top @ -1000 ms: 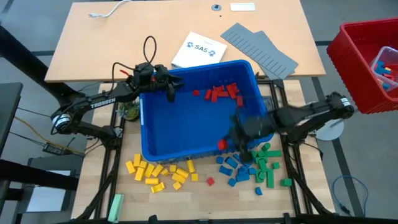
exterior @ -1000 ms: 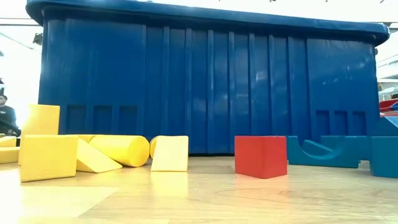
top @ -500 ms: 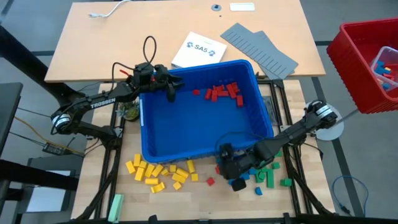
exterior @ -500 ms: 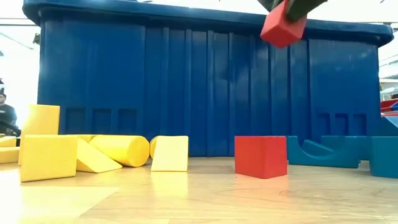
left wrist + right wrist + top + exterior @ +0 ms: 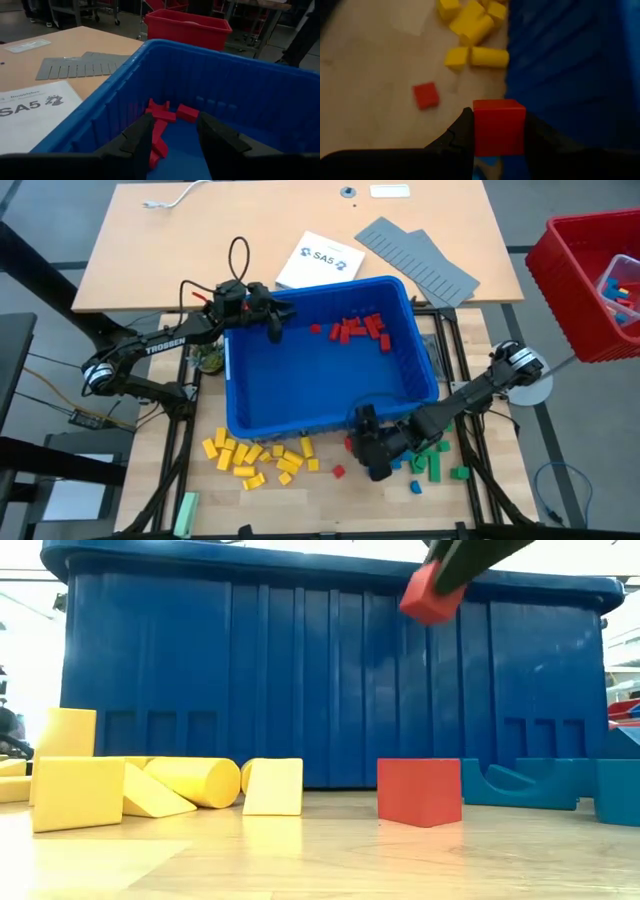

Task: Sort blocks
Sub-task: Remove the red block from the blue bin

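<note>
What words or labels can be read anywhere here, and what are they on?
"TROSSEN": on the left arm, high view.
"SA5": on the white booklet behind the blue bin, high view and left wrist view.
A smaller line above it in the left wrist view: too blurred to read.
White label at the table's far edge: too small to read.

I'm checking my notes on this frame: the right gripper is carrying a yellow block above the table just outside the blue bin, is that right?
Not quite: the block in the right gripper is red, not yellow, as the right wrist view shows plainly. The rest stands: it hangs above the table, just outside the blue bin.
</note>
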{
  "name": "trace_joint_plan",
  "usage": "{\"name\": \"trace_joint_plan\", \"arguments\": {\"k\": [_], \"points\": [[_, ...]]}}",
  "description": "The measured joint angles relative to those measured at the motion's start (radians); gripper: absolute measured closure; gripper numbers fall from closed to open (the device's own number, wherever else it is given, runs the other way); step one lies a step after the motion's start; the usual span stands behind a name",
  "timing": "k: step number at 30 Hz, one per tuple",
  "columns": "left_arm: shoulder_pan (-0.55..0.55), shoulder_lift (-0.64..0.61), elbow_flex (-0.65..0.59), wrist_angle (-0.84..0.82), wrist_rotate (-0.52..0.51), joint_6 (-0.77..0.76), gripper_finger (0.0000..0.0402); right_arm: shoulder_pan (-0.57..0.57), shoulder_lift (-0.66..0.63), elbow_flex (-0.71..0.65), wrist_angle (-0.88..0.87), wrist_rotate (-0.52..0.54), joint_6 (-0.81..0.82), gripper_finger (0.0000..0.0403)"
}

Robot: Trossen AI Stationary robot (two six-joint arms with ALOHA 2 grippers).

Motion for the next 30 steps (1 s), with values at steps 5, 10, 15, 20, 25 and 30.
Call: {"name": "trace_joint_plan", "arguments": {"k": [5, 10, 15, 20, 25, 30], "points": [[0.0, 0.0, 0.0, 0.0, 0.001, 0.0, 0.0238, 0.052, -0.039, 0.0, 0.029, 0.004, 0.046, 0.029], [0.0, 0.0, 0.0, 0.001, 0.001, 0.0, 0.0238, 0.128, -0.05, 0.002, 0.064, 0.011, 0.088, 0.029], [0.0, 0.0, 0.0, 0.015, 0.002, 0.0, 0.0238, 0.164, 0.015, 0.003, 0.055, 0.007, 0.144, 0.029], [0.0, 0.0, 0.0, 0.03, 0.001, 0.0, 0.0238, 0.168, 0.118, 0.003, 0.058, -0.054, 0.162, 0.029], [0.0, 0.0, 0.0, 0.027, -0.002, 0.0, 0.0238, 0.151, 0.209, 0.003, 0.064, -0.061, 0.17, 0.029], [0.0, 0.0, 0.0, 0.027, -0.002, 0.0, 0.0238, 0.107, 0.281, 0.003, 0.076, -0.111, 0.188, 0.0287]]}}
